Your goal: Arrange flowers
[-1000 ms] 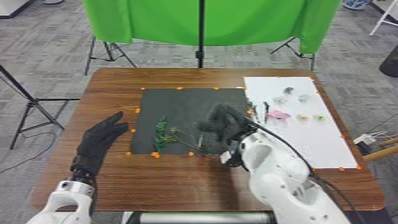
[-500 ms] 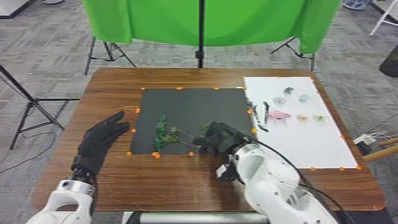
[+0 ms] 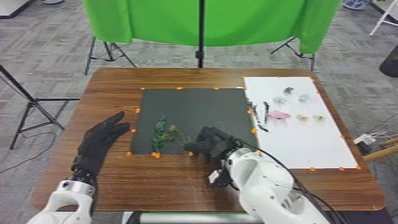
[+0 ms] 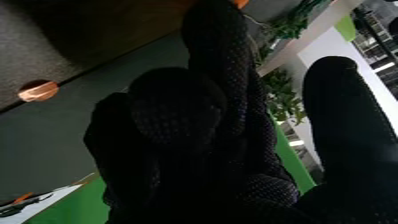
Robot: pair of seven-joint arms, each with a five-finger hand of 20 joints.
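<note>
At the black mat's [image 3: 191, 107] near edge, the right robot hand's [image 3: 213, 143] grip is unclear; the left robot hand [image 3: 102, 134] is outstretched.

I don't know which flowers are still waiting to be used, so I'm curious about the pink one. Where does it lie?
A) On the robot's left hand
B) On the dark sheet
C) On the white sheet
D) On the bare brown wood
C: the pink flower lies on the white sheet, to the right of the dark sheet.
</note>
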